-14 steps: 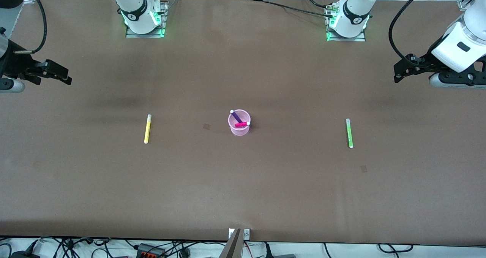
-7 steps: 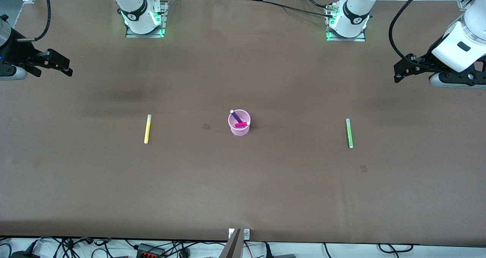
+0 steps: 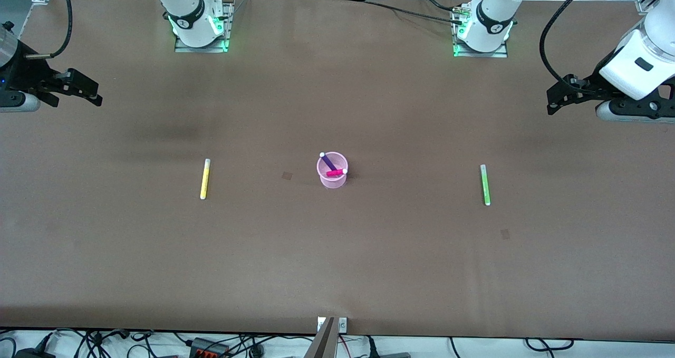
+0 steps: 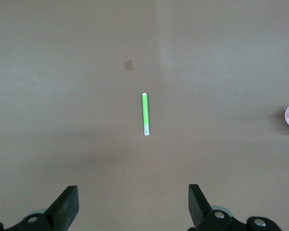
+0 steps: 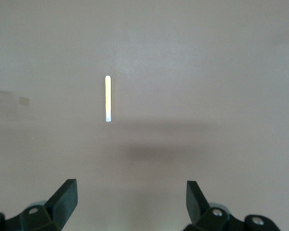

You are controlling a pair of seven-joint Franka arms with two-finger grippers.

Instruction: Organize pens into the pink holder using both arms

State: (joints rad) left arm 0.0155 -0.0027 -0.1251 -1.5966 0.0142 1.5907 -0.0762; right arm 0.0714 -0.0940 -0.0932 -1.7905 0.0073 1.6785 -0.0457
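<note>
The left claw (image 3: pixel 553 97) hangs in the air over the left arm's end of the brown table (image 3: pixel 337 252), with its two black fingers (image 4: pixel 67 207) spread wide and nothing between them. The right claw (image 3: pixel 89 92) hangs over the right arm's end of the table, and its black fingers (image 5: pixel 65 199) are also spread wide and hold nothing.

The small round cup of translucent pale-pink plastic (image 3: pixel 332 171) stands upright in the middle of the table, between the two arms. Inside it are two slim marker pens: the purple pen (image 3: pixel 328 161) leans with its whitish tip above the rim, on the side toward the robots' bases, and the magenta pen (image 3: pixel 335 173) lies tilted across the opening, its whitish end resting at the rim.

The other two pens lie flat on the table, well apart from the cup. The slim yellow marker pen (image 3: pixel 204 179) lies toward the right arm's end of the table, and the right wrist view shows it on the bare surface ahead of the right claw. The slim green marker pen (image 3: pixel 484 184) lies toward the left arm's end, and the left wrist view shows it ahead of the left claw, with the pink cup at the edge of that view. Both pens point roughly toward the front camera.
</note>
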